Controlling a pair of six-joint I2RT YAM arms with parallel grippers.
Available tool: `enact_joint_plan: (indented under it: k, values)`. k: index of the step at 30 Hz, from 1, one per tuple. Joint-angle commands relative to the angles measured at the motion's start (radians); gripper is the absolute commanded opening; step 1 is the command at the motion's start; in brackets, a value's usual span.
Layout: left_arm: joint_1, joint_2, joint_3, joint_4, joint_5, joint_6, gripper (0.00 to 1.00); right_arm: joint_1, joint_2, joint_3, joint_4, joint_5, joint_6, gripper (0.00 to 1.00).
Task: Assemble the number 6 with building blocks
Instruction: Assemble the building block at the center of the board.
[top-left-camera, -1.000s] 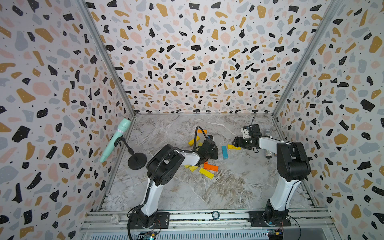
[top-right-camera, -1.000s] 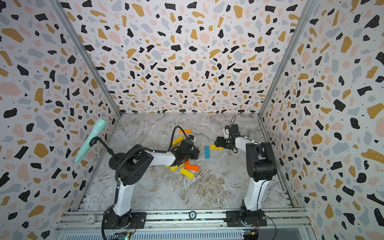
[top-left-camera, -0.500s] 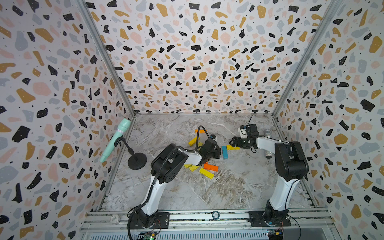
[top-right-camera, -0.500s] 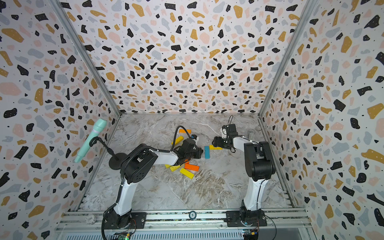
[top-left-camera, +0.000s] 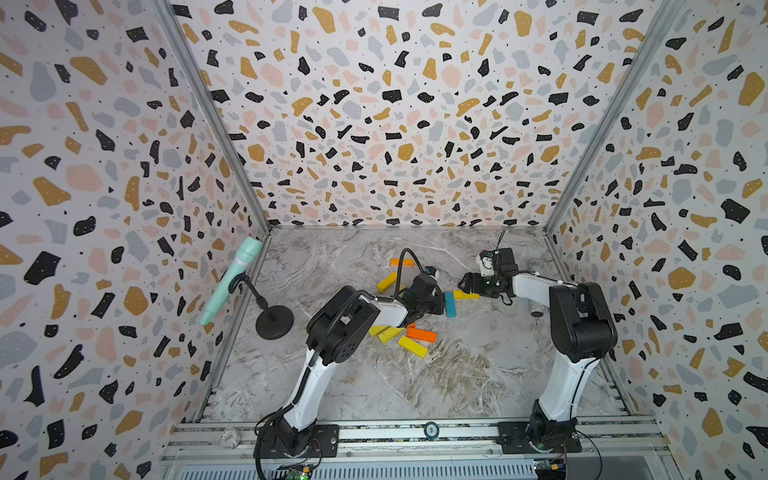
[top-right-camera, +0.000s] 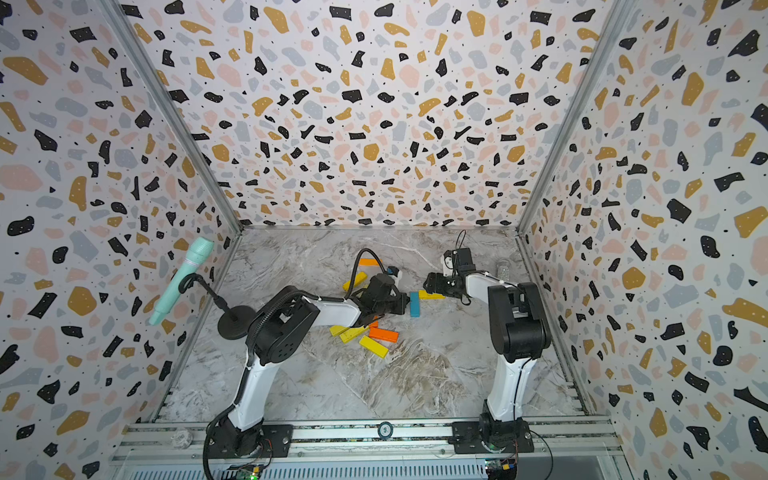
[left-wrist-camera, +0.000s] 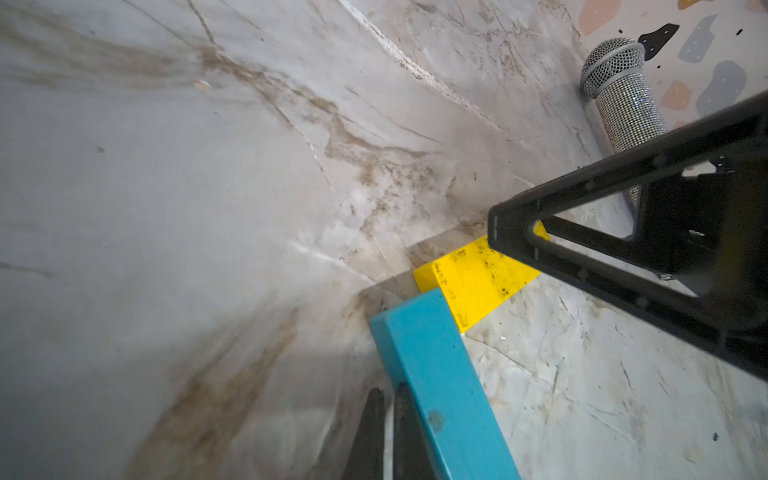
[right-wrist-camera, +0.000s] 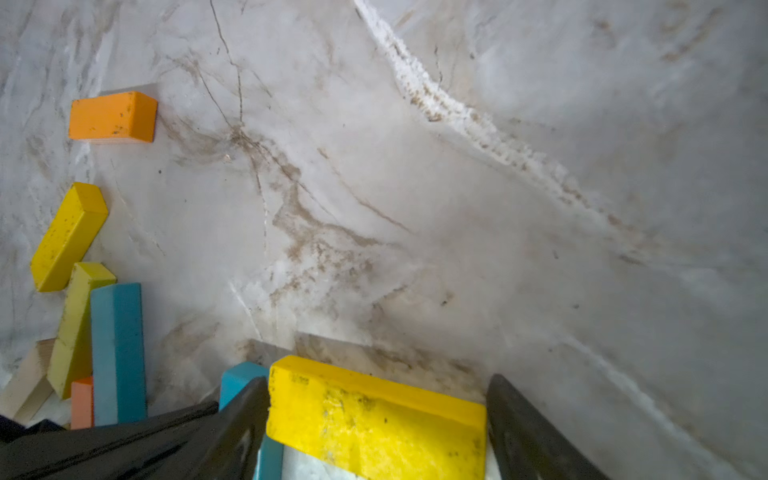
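Tabletop: grey marbled surface that carries both arms and every block.
Reserve pile: nearest group of building blocks, lying flat and loosely overlapped in both top views. It comprises the near yellow block, the near orange block and a pair of yellow blocks partly under the left arm.
Left gripper: jaws closed together with nothing between them. The tips are low at the table, just beside the far half of the teal block; contact cannot be told.
Teal block: flat on the table, running near to far. Its far end meets the yellow bar at a corner.
Yellow bar: flat on the table, running sideways from that corner toward the right arm.
Right gripper: jaws spread wide with one finger close at each end of the yellow bar. The bar rests on the table, so no firm grip is evident.
Far blocks: far yellow block and far orange block, lying apart from the corner.
Side objects: mint microphone on a stand by the left wall; glitter-covered microphone by the right wall.
Step in hand (judgement): squaring the first corner of the 6, where its upright stroke meets its top bar.
Next move (judgement): the right gripper must lift clear without dragging the bar. Pile blocks must then be laid end to end for the lower loop.
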Motion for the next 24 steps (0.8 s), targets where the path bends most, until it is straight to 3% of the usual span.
enact_joint_plan:
  k: [1,17,24]
  values:
    - [-0.003,0.024,0.037,-0.086,-0.041,0.065,0.02,0.004,-0.01,-0.005,-0.023,0.009,0.014,0.84]
    - [0.001,0.005,0.074,-0.191,-0.113,0.136,0.02,-0.017,-0.076,-0.025,-0.022,0.046,0.002,0.86]
    - [0.005,-0.145,0.137,-0.217,-0.188,0.2,0.08,-0.01,-0.235,-0.049,-0.036,0.054,-0.087,0.81]
